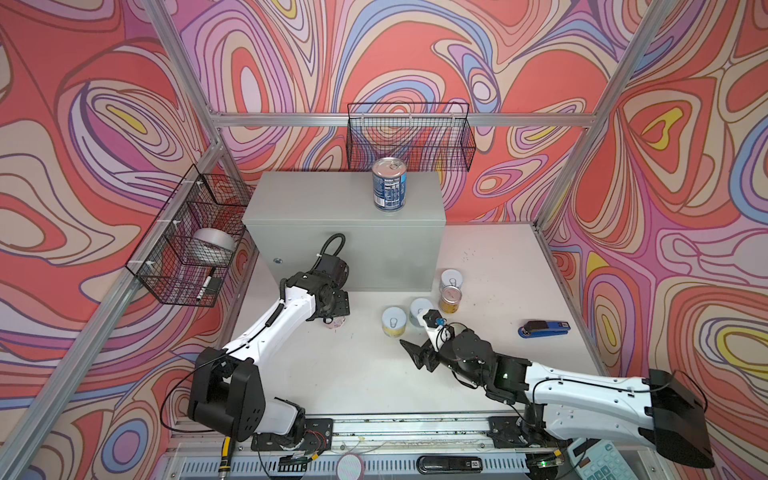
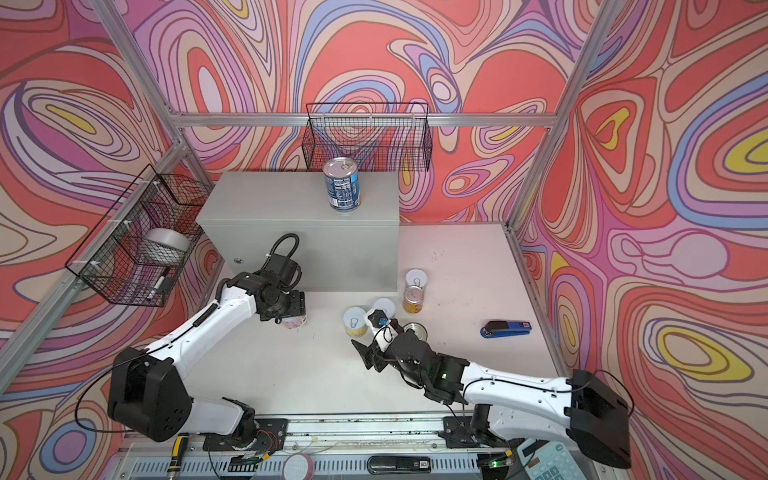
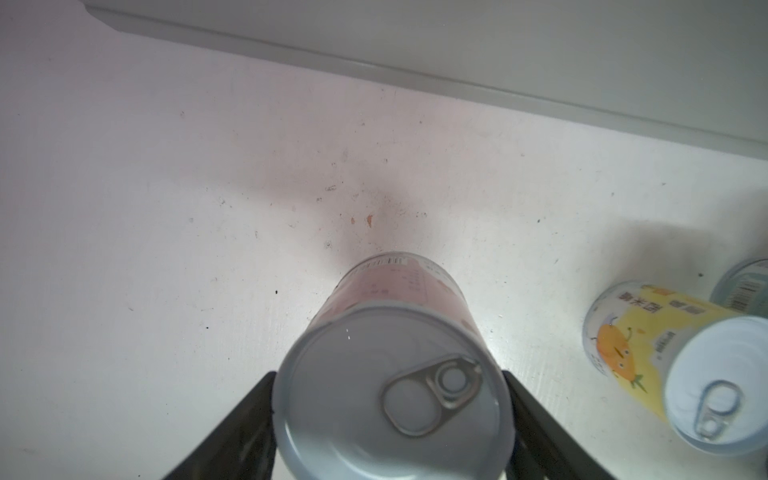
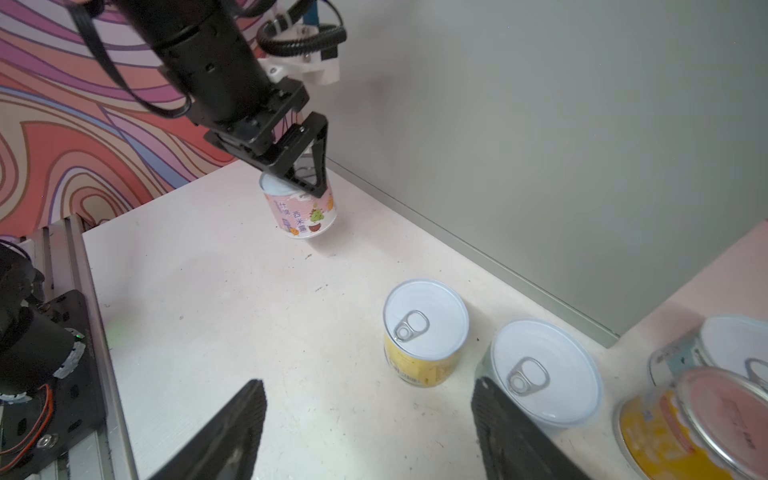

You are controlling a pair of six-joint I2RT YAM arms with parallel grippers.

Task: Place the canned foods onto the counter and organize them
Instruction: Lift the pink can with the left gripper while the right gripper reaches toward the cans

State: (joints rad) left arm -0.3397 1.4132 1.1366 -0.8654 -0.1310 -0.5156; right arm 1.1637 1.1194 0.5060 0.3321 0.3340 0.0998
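My left gripper [image 1: 334, 318] [image 3: 390, 415] is shut on the short pink can [image 1: 335, 324] [image 2: 296, 323] [image 4: 303, 212], gripping its rim on both sides. The can hangs tilted, close to the white tabletop in front of the counter [image 1: 324, 199] [image 2: 270, 199]. One tall dark blue can [image 1: 388, 185] [image 2: 341, 185] stands on the counter's top. My right gripper [image 1: 417, 355] [image 4: 370, 386] is open and holds nothing, low beside the yellow can [image 1: 394, 322] [image 4: 424, 332] and the pale-blue can [image 1: 419, 309] [image 4: 544, 374]. The orange can [image 1: 451, 298] and the white can [image 1: 452, 277] stand by the counter's right corner. Another can's metal lid [image 2: 414, 331] peeks out behind my right wrist.
A blue stapler [image 1: 543, 328] lies on the table at the right. A wire basket [image 1: 409, 137] hangs on the back wall, close above the counter. Another basket [image 1: 166, 270] on the left wall holds a grey tape roll [image 1: 212, 245]. A calculator [image 1: 598, 459] sits at the front right.
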